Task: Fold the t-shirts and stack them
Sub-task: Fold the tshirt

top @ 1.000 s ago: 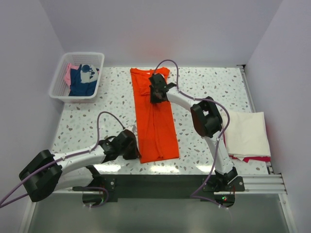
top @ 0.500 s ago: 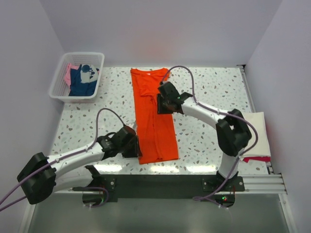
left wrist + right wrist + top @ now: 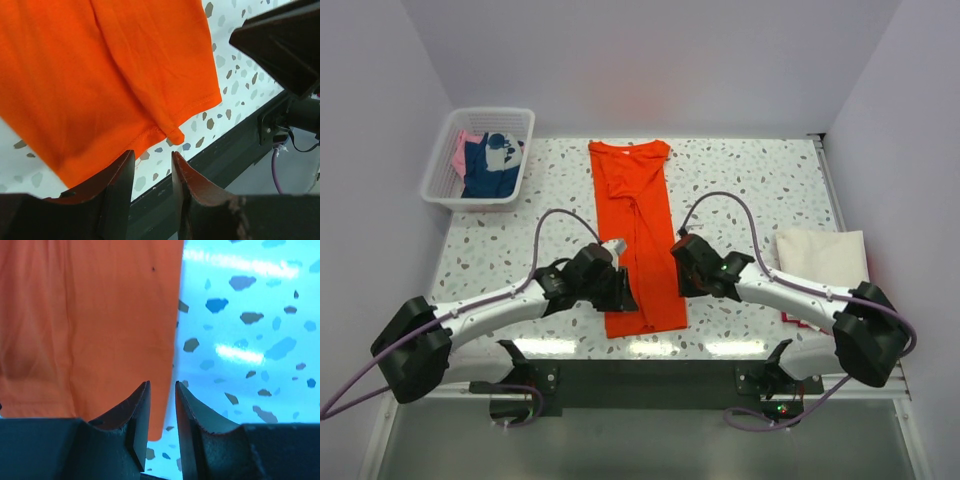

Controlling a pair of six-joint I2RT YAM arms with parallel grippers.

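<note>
Halfway through folding orange t-shirt (image 3: 636, 215); next, pinch its near hem with left gripper (image 3: 152, 161) and right gripper (image 3: 162, 388), both barely parted, empty.

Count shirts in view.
5: bright orange cloth t-shirt flat mid-table; cream-white shirt atop red shirt, right; navy blue shirt and pink shirt in white mesh basket. More may be hidden.

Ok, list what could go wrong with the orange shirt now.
The shirt lies in layers at its hem; the left gripper may pinch only one and open the fold.
The right gripper sits right at the cloth's edge, jaws barely apart, and may close on nothing.
The hem is near the table front edge; a tug could drag it off.
</note>
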